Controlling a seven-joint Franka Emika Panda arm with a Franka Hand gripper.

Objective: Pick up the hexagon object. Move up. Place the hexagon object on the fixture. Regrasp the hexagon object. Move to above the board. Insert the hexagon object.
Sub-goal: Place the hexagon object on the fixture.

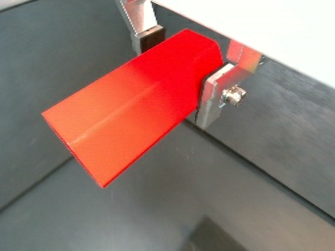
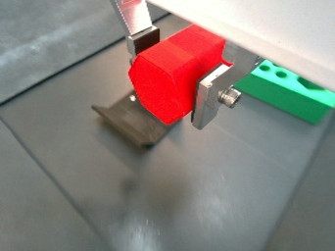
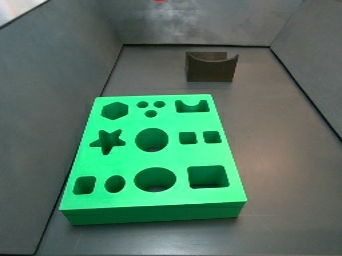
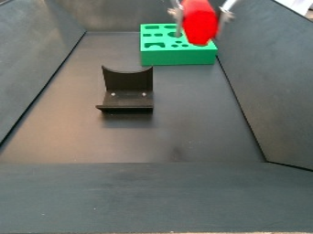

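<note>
In a side view the fixture sits on the dark floor left of centre, its notch up and nothing in it, and further right and behind it lies the board, well apart from it with bare floor between. The gripper hangs high over the bare floor near the fixture, clamped on the peg, which blocks part of the board from that camera. In both wrist views the silver fingers press the peg's flanks, with the fixture below it and, in the second only, the board's end off to the side; the board's holes all stand empty.
</note>
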